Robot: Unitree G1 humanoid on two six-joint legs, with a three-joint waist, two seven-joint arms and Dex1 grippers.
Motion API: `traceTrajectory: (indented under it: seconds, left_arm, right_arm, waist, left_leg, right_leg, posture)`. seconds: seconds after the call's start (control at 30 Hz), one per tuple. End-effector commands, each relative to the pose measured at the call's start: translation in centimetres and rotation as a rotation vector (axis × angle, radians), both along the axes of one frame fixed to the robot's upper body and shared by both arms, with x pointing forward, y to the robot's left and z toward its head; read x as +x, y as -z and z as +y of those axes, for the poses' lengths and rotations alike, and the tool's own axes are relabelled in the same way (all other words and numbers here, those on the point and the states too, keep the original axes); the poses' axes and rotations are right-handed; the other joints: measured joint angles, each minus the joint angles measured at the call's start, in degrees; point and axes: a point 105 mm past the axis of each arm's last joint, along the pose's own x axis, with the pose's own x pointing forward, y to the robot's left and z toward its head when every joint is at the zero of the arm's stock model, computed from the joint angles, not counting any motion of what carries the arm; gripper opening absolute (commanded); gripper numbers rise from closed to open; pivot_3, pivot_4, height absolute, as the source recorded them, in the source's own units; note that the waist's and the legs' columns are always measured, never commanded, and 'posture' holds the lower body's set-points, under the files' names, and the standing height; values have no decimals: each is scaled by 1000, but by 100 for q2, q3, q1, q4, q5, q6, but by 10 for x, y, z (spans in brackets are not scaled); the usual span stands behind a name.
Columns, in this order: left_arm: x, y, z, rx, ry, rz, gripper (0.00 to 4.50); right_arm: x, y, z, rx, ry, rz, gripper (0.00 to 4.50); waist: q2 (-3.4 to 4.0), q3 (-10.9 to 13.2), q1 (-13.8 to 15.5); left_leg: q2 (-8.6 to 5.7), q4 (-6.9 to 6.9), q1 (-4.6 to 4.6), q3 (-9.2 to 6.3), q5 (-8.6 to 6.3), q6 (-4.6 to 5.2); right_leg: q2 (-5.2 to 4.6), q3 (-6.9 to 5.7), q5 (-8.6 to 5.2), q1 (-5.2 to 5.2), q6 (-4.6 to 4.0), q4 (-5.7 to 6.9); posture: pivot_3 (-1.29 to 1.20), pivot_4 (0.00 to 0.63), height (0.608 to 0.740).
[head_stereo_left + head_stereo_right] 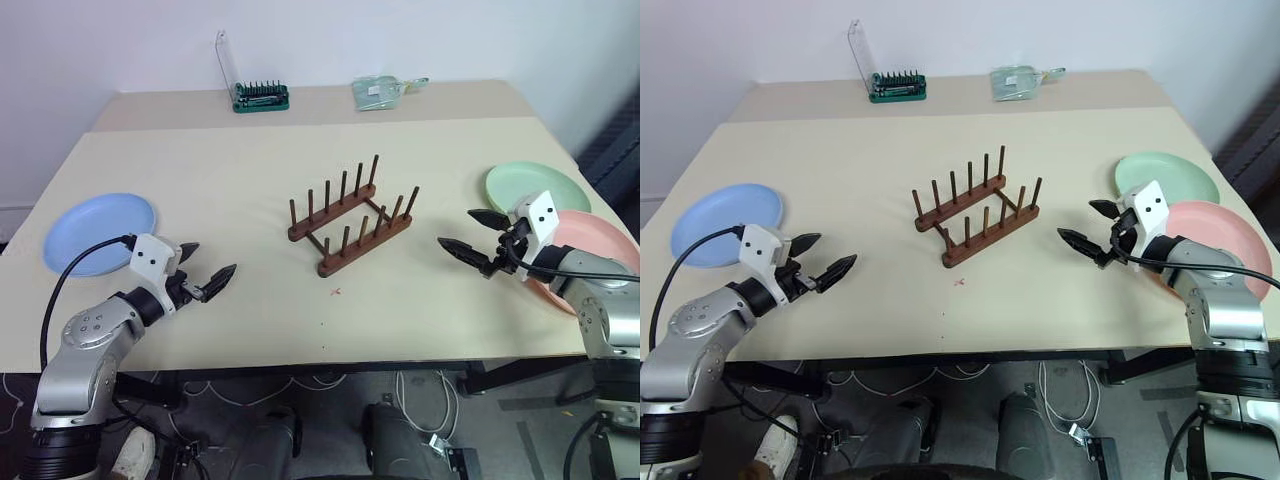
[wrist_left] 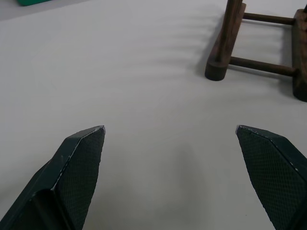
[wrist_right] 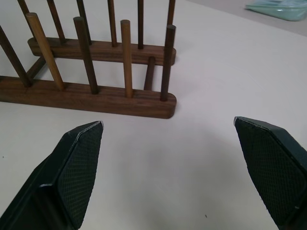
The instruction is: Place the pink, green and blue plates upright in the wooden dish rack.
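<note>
Both black textured jaws spread wide, empty, dark wooden pegged rack (image 1: 350,217) between, matte round blue plate (image 1: 98,230) flat

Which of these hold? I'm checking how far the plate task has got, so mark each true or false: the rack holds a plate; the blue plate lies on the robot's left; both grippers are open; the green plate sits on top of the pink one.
1. The wooden dish rack holds a plate. False: its pegs are bare.
2. The blue plate lies flat on the robot's left. True.
3. The left gripper and right gripper are open and hold nothing. True.
4. The green plate sits on top of the pink plate. False: the pink rim overlaps the green.
</note>
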Motion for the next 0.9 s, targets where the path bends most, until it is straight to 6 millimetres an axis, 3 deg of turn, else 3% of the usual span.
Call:
traceTrajectory:
  seconds: [0.03,0.47,0.6,0.77,0.9]
  left_arm:
    - [0,-11,-3,14,19,-38,4484]
    - [-1,1,-30,45,146,18,4484]
    - [2,-3,-55,47,288,16,4484]
    - [5,22,-94,172,485,81,4484]
    - [13,33,-125,164,574,89,4484]
  right_arm:
    - [-2,-10,2,-1,-12,-40,4460]
    - [-20,5,10,-9,-30,11,4460]
    - [-27,3,23,0,-60,2,4460]
    - [-33,5,34,22,-58,-9,4460]
    - [-36,8,39,26,-47,-11,4460]
  waist:
    - [0,0,14]
    - [0,0,25]
    - [0,0,41]
    - [0,-2,37]
    - [-4,1,41]
  left_leg:
    - [0,0,0,1,0,0]
    - [1,-2,-5,10,-1,2]
    - [2,-1,-5,9,-1,2]
    - [0,-3,-7,12,-3,5]
    - [-2,1,-9,14,-5,8]
  right_leg:
    - [0,0,0,1,0,-2]
    - [0,3,1,7,1,-32]
    - [1,3,1,7,2,-32]
    - [1,3,1,9,3,-39]
    - [-1,3,2,10,4,-43]
  posture:
    - [0,150,740]
    - [0,150,740]
    - [0,150,740]
    - [0,150,740]
    - [0,150,740]
